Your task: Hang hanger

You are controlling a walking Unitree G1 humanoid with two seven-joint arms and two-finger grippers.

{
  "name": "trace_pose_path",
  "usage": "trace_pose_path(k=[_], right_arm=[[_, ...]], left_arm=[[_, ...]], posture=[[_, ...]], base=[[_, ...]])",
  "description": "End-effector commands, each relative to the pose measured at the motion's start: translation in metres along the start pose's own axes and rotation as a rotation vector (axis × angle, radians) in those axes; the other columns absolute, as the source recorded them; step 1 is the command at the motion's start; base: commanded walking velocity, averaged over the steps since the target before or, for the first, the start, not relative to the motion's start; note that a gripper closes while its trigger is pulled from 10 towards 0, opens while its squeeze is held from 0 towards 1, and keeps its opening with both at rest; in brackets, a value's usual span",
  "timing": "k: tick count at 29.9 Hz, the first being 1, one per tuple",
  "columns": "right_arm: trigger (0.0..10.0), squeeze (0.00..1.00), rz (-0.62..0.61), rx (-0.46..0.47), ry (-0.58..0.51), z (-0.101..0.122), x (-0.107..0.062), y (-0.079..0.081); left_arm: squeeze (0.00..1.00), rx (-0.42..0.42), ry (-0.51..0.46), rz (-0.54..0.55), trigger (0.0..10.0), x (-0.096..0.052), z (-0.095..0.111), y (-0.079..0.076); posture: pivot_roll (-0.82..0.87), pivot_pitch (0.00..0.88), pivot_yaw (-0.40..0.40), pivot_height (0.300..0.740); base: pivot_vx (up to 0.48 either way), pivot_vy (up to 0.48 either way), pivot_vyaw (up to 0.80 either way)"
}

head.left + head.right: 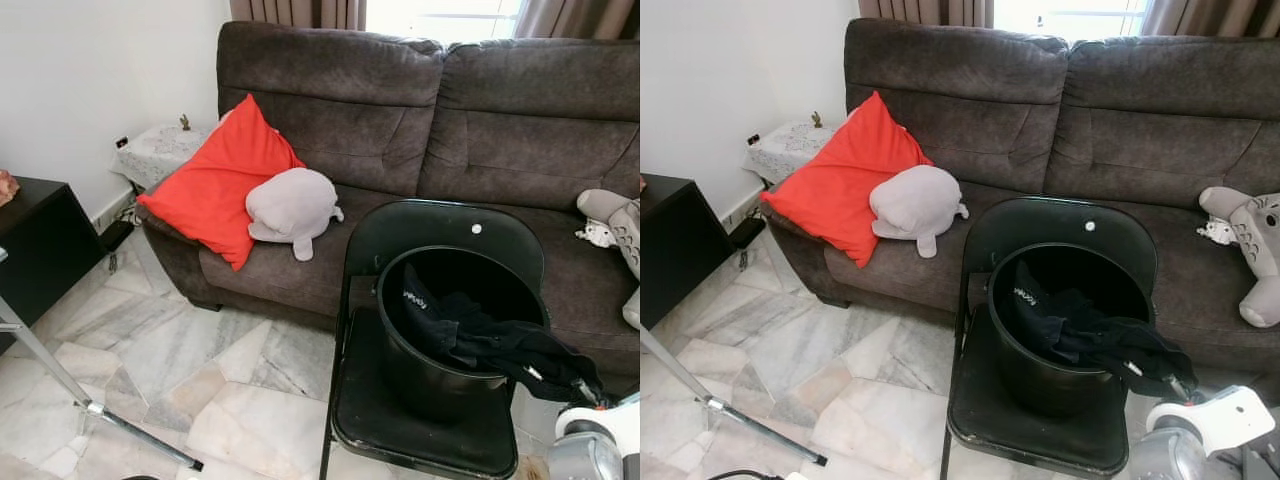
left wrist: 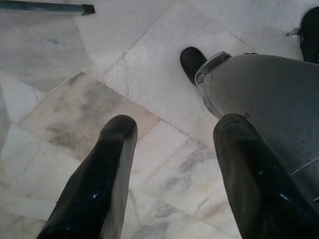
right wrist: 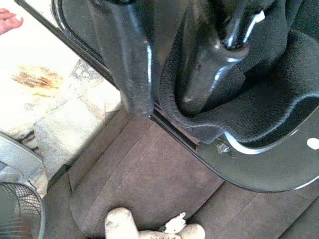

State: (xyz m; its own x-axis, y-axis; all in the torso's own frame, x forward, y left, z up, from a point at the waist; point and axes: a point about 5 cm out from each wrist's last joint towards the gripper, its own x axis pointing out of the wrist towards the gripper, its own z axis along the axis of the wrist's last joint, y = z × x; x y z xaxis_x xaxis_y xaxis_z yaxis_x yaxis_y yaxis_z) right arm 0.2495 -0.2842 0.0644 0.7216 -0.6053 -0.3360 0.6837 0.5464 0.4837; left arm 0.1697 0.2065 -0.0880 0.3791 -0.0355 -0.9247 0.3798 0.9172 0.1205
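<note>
Early stage, as judged: the hanger (image 3: 249,22) is seen only as a white-tipped bit at the top right of the right wrist view, buried in the black garment (image 1: 500,345) draped over the bucket (image 1: 440,375) rim on the folding chair (image 1: 400,430), lower right. Right claw (image 3: 169,74) is parted around garment folds, grip unconfirmed; left claw (image 2: 169,169) is held wide open, empty, over the marble floor (image 2: 75,99). Extraction and hanging are still left.

red cushion (image 1: 218,182) (grey plush (image 1: 292,207) beside) on brown sofa (image 1: 480,120), black bucket (image 1: 440,345).

Glossy plastic bucket (image 1: 440,340); matt suede-like sofa (image 1: 400,110); polished marble floor (image 1: 180,350).
</note>
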Motion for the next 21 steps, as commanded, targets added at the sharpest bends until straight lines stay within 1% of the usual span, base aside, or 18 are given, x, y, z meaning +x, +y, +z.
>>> trace_pose_path(k=[1, 2, 4, 9, 10, 11, 13, 15, 16, 17, 18, 19, 20, 21], right_arm=[[0.0, 0.0, 0.024, -0.038, 0.025, -0.003, 0.003, 0.007], [0.0, 0.0, 0.024, -0.038, 0.025, -0.003, 0.003, 0.007], [0.0, 0.0, 0.036, -0.071, 0.033, -0.005, 0.004, 0.01], [0.0, 0.0, 0.02, -0.092, 0.0, 0.0, 0.004, 0.012], [0.0, 0.0, 0.026, -0.154, -0.037, 0.006, 0.005, 0.014], [0.0, 0.0, 0.029, -0.176, -0.056, 0.009, 0.005, 0.015], [0.0, 0.0, 0.043, -0.217, -0.117, 0.021, 0.007, 0.021], [0.0, 0.0, 0.069, -0.283, -0.208, 0.042, 0.01, 0.032], [0.0, 0.0, 0.093, -0.329, -0.26, 0.056, 0.012, 0.04], [0.0, 0.0, 0.109, -0.35, -0.282, 0.062, 0.013, 0.045], [0.0, 0.0, 0.161, -0.401, -0.338, 0.08, 0.016, 0.06], [0.0, 0.0, 0.196, -0.43, -0.373, 0.092, 0.017, 0.071], [0.0, 0.0, 0.196, -0.43, -0.373, 0.092, 0.017, 0.071], [0.0, 0.0, 0.208, -0.438, -0.385, 0.096, 0.017, 0.075]], left_arm=[[0.0, 0.004, 0.023, 0.01, 10.0, -0.001, -0.006, 0.004], [0.0, 0.004, 0.023, 0.01, 10.0, -0.001, -0.006, 0.004], [0.0, 0.005, 0.024, 0.01, 10.0, -0.001, -0.006, 0.004], [0.0, 0.003, 0.024, 0.01, 10.0, -0.001, -0.006, 0.004], [0.0, 0.003, 0.024, 0.011, 10.0, -0.001, -0.006, 0.004], [0.0, 0.002, 0.024, 0.011, 10.0, -0.001, -0.006, 0.004], [0.0, 0.001, 0.024, 0.01, 10.0, -0.001, -0.006, 0.004], [0.0, 0.0, 0.023, 0.011, 10.0, -0.001, -0.005, 0.003], [0.0, 0.001, 0.022, 0.01, 10.0, -0.001, -0.005, 0.003], [0.0, 0.001, 0.021, 0.01, 10.0, -0.001, -0.005, 0.003], [0.0, 0.001, 0.02, 0.01, 10.0, -0.001, -0.004, 0.003], [0.0, 0.001, 0.019, 0.01, 10.0, -0.001, -0.004, 0.003], [0.0, 0.001, 0.019, 0.01, 10.0, -0.001, -0.004, 0.003], [0.0, 0.001, 0.018, 0.01, 10.0, -0.001, -0.004, 0.003]], posture=[[-0.06, 0.02, 0.058, 0.74], [-0.06, 0.02, 0.058, 0.74], [-0.06, 0.02, 0.058, 0.74], [-0.05, 0.02, 0.058, 0.74], [-0.06, 0.02, 0.059, 0.74], [-0.06, 0.02, 0.059, 0.74], [-0.06, 0.02, 0.059, 0.74], [-0.06, 0.019, 0.062, 0.74], [-0.06, 0.019, 0.062, 0.74], [-0.06, 0.019, 0.062, 0.74], [-0.07, 0.018, 0.065, 0.74], [-0.07, 0.017, 0.065, 0.74], [-0.07, 0.017, 0.065, 0.74], [-0.07, 0.017, 0.065, 0.74]], base=[[0.0, 0.0, 0.0], [0.0, 0.0, 0.0], [0.0, 0.0, 0.0], [0.0, 0.0, 0.0], [0.0, 0.0, 0.0], [0.0, 0.0, 0.0], [0.0, 0.0, 0.0], [0.0, 0.0, 0.0], [0.0, 0.0, 0.0], [0.0, 0.0, 0.0], [0.0, 0.0, 0.0], [0.0, 0.0, 0.0], [0.0, 0.0, 0.0], [0.0, 0.0, 0.0]])
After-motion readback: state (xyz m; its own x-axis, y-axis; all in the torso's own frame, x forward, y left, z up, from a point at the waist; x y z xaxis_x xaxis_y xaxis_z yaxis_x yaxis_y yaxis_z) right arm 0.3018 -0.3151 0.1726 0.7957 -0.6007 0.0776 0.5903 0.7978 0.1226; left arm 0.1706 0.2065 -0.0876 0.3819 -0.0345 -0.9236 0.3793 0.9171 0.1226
